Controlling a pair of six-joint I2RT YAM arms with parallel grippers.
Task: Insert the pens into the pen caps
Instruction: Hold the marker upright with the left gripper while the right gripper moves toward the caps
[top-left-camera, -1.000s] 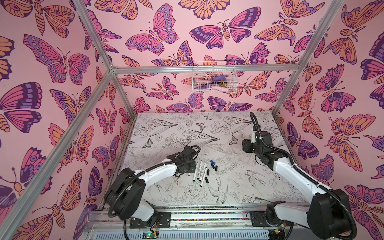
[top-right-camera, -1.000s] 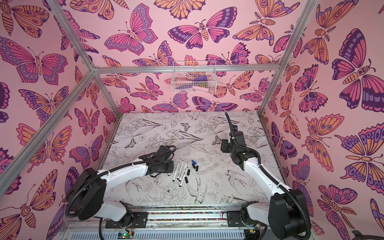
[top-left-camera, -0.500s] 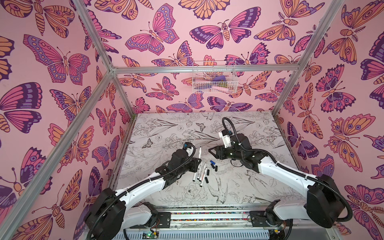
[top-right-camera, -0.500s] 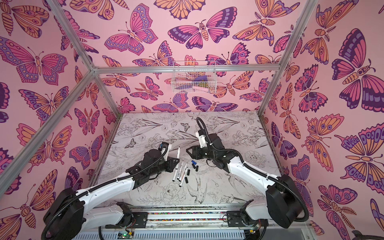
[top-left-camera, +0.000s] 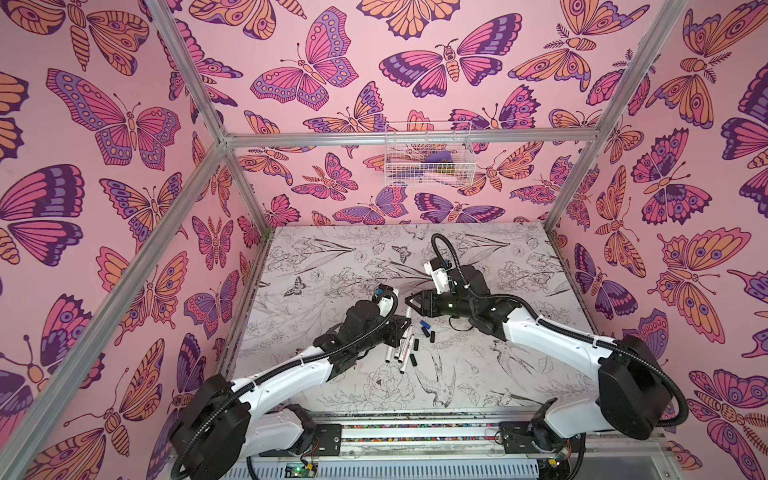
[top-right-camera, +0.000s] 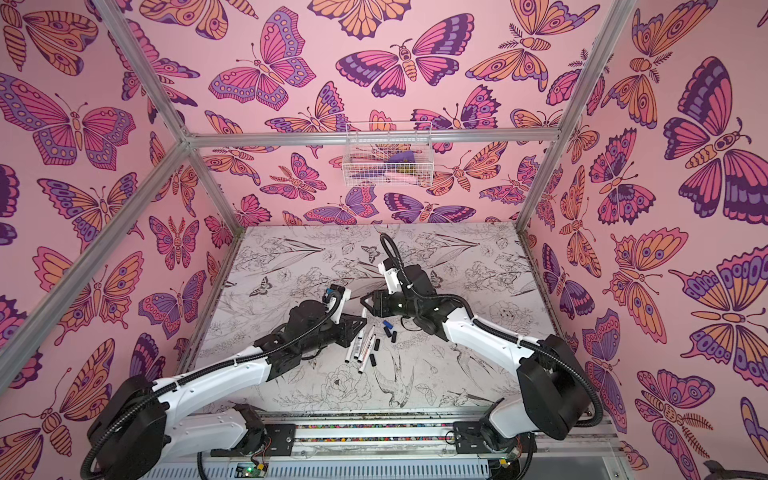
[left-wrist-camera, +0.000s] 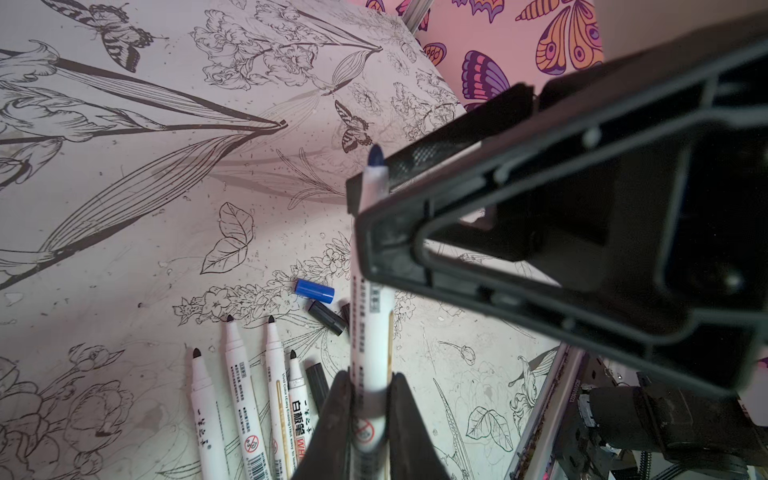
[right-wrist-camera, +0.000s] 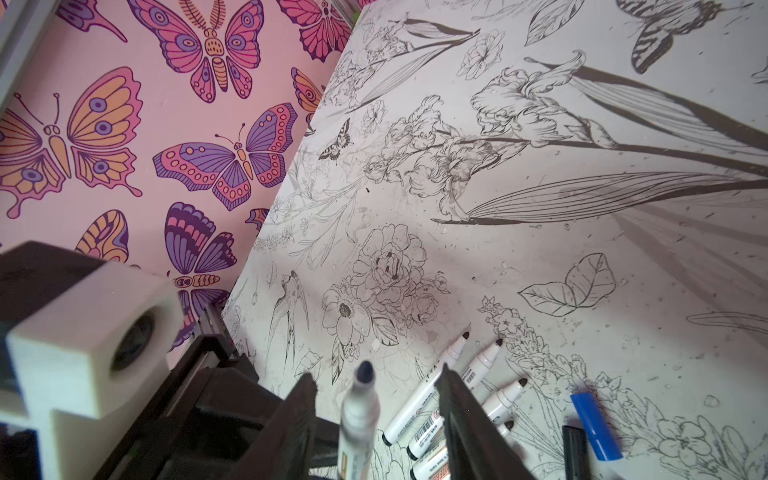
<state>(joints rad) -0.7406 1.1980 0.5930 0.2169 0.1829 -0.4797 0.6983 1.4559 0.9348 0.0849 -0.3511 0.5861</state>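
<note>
Left gripper: jaws clamped on the rear part of the held pen, which is clear of the table. In both top views this sits centre-frame, a bit below the middle. The pen's long axis runs up-frame w/ a slight tilt. Its dark-blue tip is at the upper end, pointing at the right gripper, which reaches in from the right of the frame.

Right jaws stand apart, one each side of the tip end. The right wrist view shows a gap on both sides, so they're straddling it, not gripping, w/ nothing else in them.

Key relation: the tip end is btw the right jaws w/ the barrel crossing their gap, so closing there would pinch the pen near its tip. Neither gripper has a cap, so this is prob. a handover or re-grip, not capping yet.

In a top view the caps lie on the table just right of and below the held pen, near the right gripper's nose. The right arm is nearer them; the left arm is nearer the loose pens.

Count:
- Pens: 5. 1 held, plus 4 loose pens flat side by side, axes approx parallel to the held one.
- Caps: 5. 1 blue cap and 4 black caps, one half hidden behind the held pen in the left wrist view.
- None fitted yet.
</note>
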